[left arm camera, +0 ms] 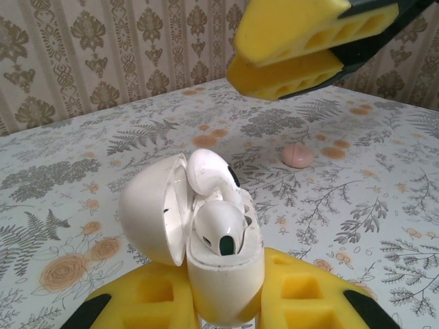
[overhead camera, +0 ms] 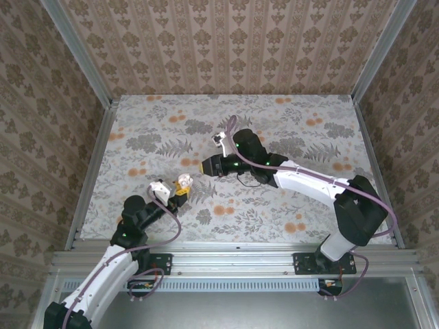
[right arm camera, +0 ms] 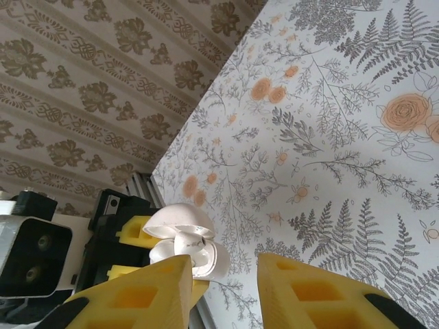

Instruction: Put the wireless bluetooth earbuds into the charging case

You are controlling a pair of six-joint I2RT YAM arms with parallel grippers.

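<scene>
left gripper (left arm camera: 226, 295) jaws pinch the charging case (left arm camera: 219, 264) low on its body, with the lid (left arm camera: 154, 212) swung open to one side. Case is held well above the worktop (overhead camera: 288, 123), toward the near edge, left of centre.

Both earbuds (left arm camera: 219, 229) are at the case mouth. One sits down in its well. The raised earbud (left arm camera: 208, 171) stands tilted out of the top; probably not home, but its well is hidden from here.

right gripper (right arm camera: 225, 264) hangs near the case, on its far side. Jaws are partly spread, nothing between them.

Handling:
- Buds and case are glossy hard plastic, so I'd expect them to be very light and slippery.
- A bud pinched on its round head will likely squirt out of the yellow pads. Better to press on its top, or grip across the stem.
- The case body is stiff, but the lid hinge is the weak point, so keep off the lid.
- The hold is low, so an off-axis push could rock the case in the jaws. Push straight down the well.

Surface is flat, with a busy fern and orange-flower print. A small pink rounded piece (left arm camera: 297, 155) lies on it beyond the case.

Room: brown damask wallpaper on three sides, aluminium rails (overhead camera: 92, 171) along the worktop edges.
</scene>
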